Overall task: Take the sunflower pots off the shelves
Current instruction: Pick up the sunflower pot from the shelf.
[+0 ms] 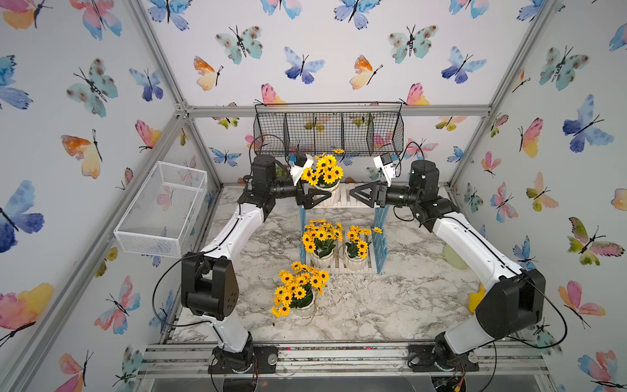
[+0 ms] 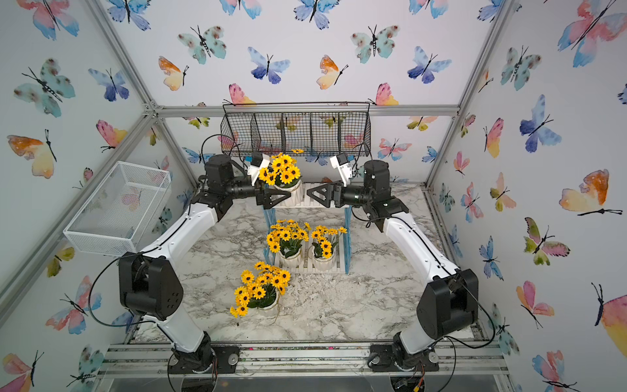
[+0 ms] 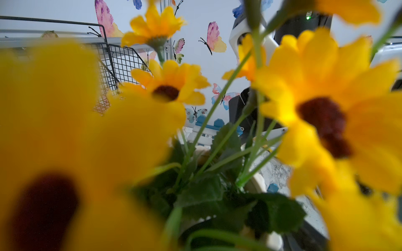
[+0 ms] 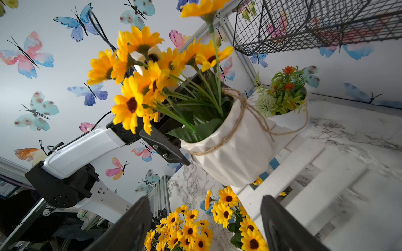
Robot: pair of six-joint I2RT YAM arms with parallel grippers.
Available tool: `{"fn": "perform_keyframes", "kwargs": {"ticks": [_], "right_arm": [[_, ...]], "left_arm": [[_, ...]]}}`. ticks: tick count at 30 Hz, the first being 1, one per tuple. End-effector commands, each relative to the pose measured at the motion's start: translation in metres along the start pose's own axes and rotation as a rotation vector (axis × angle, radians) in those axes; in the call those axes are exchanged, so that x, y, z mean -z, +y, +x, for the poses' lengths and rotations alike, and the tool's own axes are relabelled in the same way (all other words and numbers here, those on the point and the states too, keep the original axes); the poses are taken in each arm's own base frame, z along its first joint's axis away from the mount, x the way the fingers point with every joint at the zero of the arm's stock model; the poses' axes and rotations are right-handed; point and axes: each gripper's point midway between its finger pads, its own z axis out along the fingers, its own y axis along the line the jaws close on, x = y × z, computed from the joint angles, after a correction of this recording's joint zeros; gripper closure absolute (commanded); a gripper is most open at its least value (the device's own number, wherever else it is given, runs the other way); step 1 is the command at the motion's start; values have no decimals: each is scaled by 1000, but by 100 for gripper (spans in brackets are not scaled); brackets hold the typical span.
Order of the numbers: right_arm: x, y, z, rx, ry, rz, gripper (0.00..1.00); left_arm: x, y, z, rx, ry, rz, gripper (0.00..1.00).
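Removal of the sunflower pot [image 4: 235, 150] on the upper board of the shelves [image 1: 380, 237] was in hand: the left gripper [image 1: 322, 198] straddled it, near finger [image 4: 165, 150] apparently touching, yet stems hid the far finger, so a clamp could not be told. The right gripper [image 1: 355, 196] stood wide and empty at its 3 o'clock. The next move needed a confirmed squeeze and a straight lift.

The shelves [image 1: 380, 234] stand on the table [image 1: 407, 298], toward twelve o'clock of its middle. A sunflower pot [image 1: 335, 197] sits on the top board. The left claw [image 1: 325, 197] lies across its nine o'clock side, and the right claw [image 1: 353, 194] is apart at three o'clock. A second pot [image 1: 321, 259] and a third pot [image 1: 355, 263] share the lower board. A fourth pot [image 1: 304, 309] stands on the table at seven o'clock of the shelves.
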Motion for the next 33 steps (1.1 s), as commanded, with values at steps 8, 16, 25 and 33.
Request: {"fn": "perform_keyframes", "kwargs": {"ticks": [8,16,25,33], "right_arm": [[-17,4,-11,25,-13,-58,22],[-22,3,-15,27,-17,-73,23],[-37,9,-10,24,11,-109,25],[-45,13,-6,24,21,-128,25]], "left_arm": [[-6,-13,-5,-3,-6,71,2],[-9,-14,-5,-1,-6,80,2],[-11,-10,-5,7,-5,76,2],[-14,-9,-4,19,-4,80,2]]}}
